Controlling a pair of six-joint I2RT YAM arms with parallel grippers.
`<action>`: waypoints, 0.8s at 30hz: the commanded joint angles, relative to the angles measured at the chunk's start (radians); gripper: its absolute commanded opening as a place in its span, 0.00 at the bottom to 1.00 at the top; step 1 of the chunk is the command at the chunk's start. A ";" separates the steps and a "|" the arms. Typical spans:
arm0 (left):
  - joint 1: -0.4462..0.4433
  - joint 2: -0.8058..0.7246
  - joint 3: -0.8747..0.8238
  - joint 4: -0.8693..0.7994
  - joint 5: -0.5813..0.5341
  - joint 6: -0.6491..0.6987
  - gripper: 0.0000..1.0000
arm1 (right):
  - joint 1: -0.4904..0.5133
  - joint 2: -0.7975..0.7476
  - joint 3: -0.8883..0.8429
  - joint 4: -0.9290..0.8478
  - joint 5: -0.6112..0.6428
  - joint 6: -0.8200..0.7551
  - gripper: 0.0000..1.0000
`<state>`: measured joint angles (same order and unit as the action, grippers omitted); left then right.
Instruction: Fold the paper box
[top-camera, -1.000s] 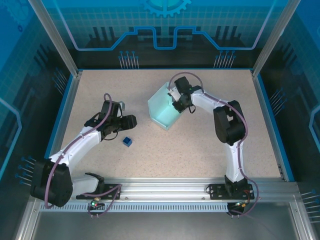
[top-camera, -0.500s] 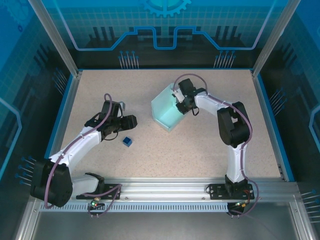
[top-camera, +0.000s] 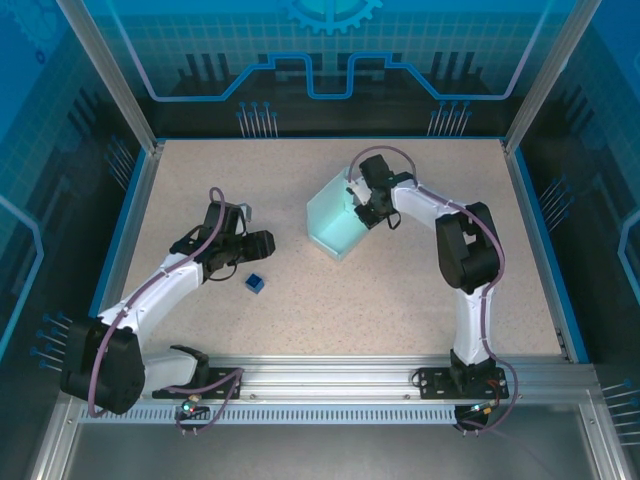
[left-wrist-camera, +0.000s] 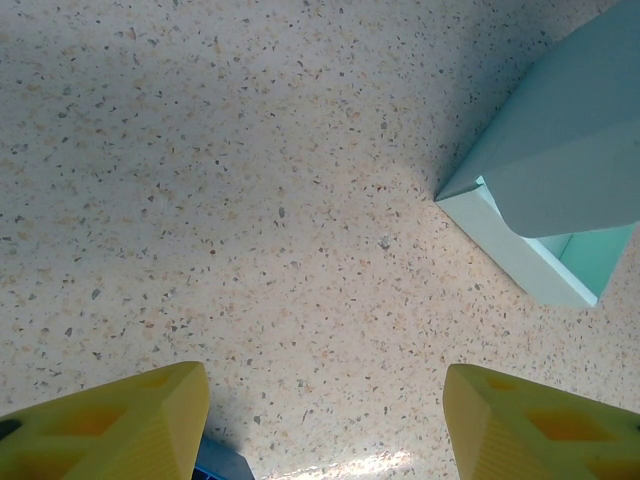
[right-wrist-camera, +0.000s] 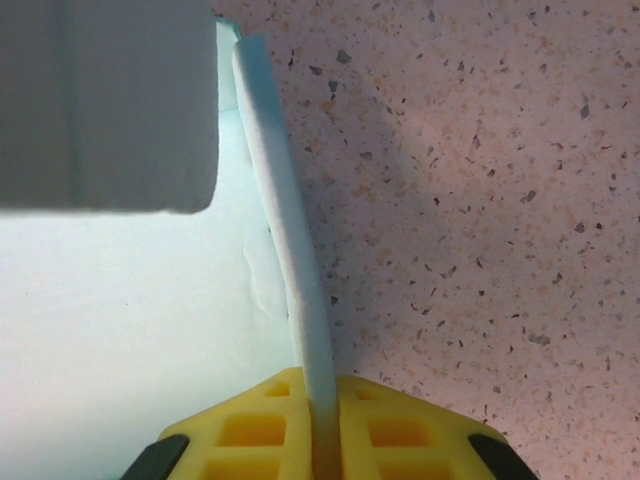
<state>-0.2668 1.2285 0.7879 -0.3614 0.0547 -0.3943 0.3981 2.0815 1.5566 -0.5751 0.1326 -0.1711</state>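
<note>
The paper box (top-camera: 335, 220), pale light-blue card, stands near the table's middle as an open-topped box with a raised flap. My right gripper (top-camera: 358, 207) is shut on the box's right wall; in the right wrist view that thin wall (right-wrist-camera: 290, 250) runs up from between the yellow fingers (right-wrist-camera: 250, 430). My left gripper (top-camera: 258, 243) hovers open to the left of the box, well apart from it. In the left wrist view the box (left-wrist-camera: 560, 180) sits at the upper right, beyond the spread yellow fingertips (left-wrist-camera: 130, 420).
A tiny dark blue cube (top-camera: 254, 283) lies on the speckled tabletop just in front of the left gripper; its corner (left-wrist-camera: 220, 465) shows by the left finger. Blue rails (top-camera: 125, 235) edge the table, with metal frame posts behind.
The right gripper has carried the box a little to the right and slightly back. The left arm has stayed still.
</note>
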 joint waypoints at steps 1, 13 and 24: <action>-0.012 -0.017 -0.025 -0.025 -0.036 -0.012 0.65 | 0.009 0.048 -0.021 -0.077 0.113 0.025 0.12; -0.042 -0.114 -0.107 -0.108 -0.143 -0.066 0.68 | -0.035 -0.111 -0.088 -0.017 -0.138 0.176 0.49; -0.082 -0.084 -0.174 -0.111 -0.177 -0.094 0.75 | -0.083 -0.237 -0.180 0.096 -0.389 0.275 0.63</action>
<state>-0.3313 1.1149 0.6216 -0.4637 -0.1085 -0.4767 0.3267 1.8893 1.3991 -0.5148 -0.1673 0.0616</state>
